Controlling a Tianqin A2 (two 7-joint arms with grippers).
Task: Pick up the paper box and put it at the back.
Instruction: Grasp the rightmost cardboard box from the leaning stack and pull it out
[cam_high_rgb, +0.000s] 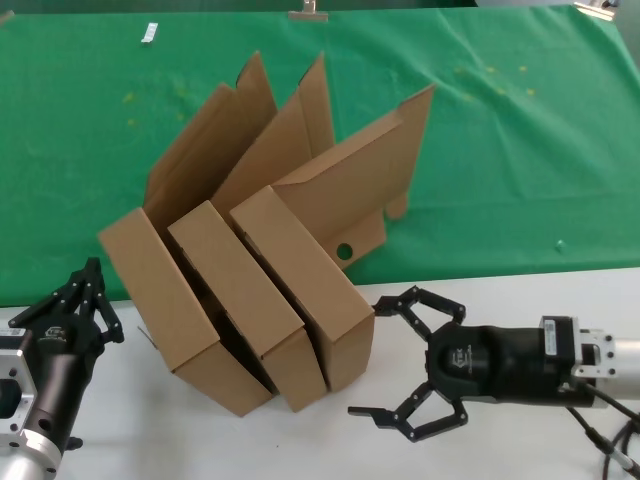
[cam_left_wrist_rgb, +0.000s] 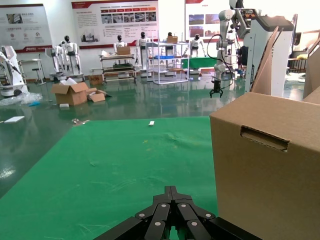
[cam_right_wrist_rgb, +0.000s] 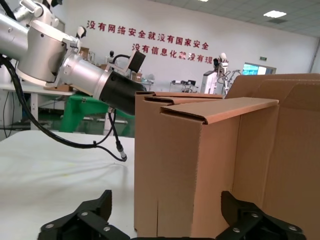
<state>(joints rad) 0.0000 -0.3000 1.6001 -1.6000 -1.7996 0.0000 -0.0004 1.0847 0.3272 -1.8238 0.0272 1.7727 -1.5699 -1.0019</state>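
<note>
Three alike brown paper boxes stand on edge in a row, lids up, across the border of the green cloth (cam_high_rgb: 520, 150) and the white surface. The rightmost box (cam_high_rgb: 305, 285) has a round hole in its side flap. My right gripper (cam_high_rgb: 372, 358) is open above the white surface, its jaws facing that box's near end, close to it but apart. In the right wrist view the box end (cam_right_wrist_rgb: 185, 165) stands between the open fingers (cam_right_wrist_rgb: 102, 200). My left gripper (cam_high_rgb: 92, 268) is shut and empty, beside the leftmost box (cam_high_rgb: 160, 300). In the left wrist view that box (cam_left_wrist_rgb: 265, 170) stands next to the shut gripper (cam_left_wrist_rgb: 171, 191).
The middle box (cam_high_rgb: 240, 300) stands between the other two. The white tabletop (cam_high_rgb: 250, 440) lies in front. A small white item (cam_high_rgb: 149, 34) and a clip (cam_high_rgb: 308, 12) lie at the cloth's far edge. My left arm (cam_right_wrist_rgb: 75, 70) shows beyond the boxes in the right wrist view.
</note>
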